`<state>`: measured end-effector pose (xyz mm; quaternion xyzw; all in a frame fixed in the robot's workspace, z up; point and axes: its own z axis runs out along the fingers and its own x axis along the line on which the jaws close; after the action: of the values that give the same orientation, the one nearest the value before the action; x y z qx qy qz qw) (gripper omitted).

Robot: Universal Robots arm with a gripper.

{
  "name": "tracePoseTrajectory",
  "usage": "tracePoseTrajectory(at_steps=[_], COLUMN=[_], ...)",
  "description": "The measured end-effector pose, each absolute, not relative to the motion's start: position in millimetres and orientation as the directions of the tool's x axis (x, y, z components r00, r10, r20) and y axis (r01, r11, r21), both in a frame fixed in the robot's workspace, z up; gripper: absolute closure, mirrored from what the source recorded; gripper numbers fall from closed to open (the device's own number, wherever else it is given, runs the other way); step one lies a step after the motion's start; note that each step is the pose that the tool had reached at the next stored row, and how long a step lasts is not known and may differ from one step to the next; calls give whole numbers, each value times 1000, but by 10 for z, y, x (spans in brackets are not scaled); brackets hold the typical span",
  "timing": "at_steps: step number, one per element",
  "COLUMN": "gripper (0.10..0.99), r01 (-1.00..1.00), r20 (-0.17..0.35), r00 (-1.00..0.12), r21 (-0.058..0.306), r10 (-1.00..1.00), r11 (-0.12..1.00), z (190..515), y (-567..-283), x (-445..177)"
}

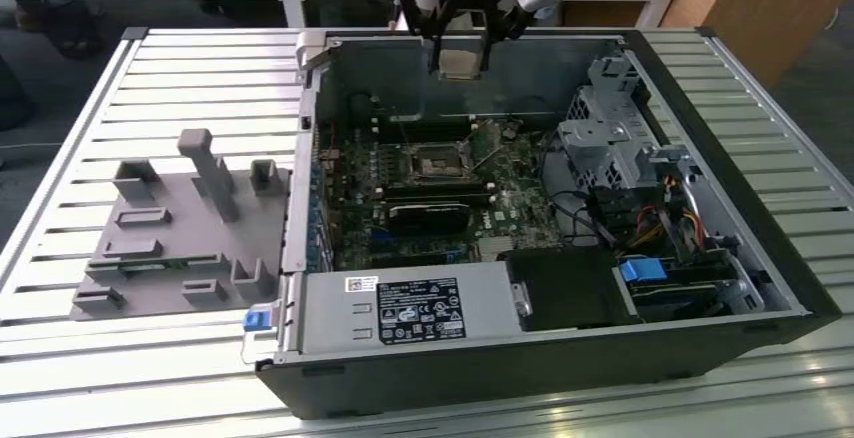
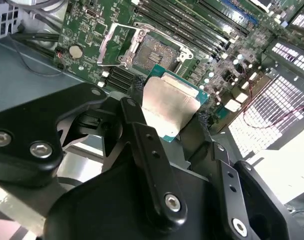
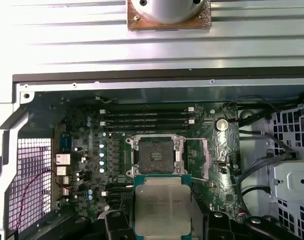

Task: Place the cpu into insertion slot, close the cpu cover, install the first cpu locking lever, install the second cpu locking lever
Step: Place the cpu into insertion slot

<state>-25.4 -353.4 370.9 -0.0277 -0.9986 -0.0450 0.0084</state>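
Silvery cpu [image 2: 168, 100] clamped in claw [image 2: 170, 109] — held above open computer case [image 1: 561, 373], well apart from empty insertion slot [image 2: 153, 51].

The tool [image 1: 461, 63] points down, pinching the cpu [image 3: 162, 207].

Between the jaws, the cpu [image 2: 168, 102] has its rear edge hidden behind the fingers [image 2: 144, 135] in the second wrist view; the first wrist view's edge cuts it off too. Below the jaws, the slot [image 1: 437, 163] is too small in the exterior view to make out inside.
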Motion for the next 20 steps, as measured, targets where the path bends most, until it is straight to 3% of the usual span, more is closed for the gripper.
tracePoseTrajectory(at_steps=[20], gripper=[545], r01=[363], r20=[19], r00=[-932], r21=[87], r10=[363], r11=[928], z=[3699], y=[-3534], x=[-254])
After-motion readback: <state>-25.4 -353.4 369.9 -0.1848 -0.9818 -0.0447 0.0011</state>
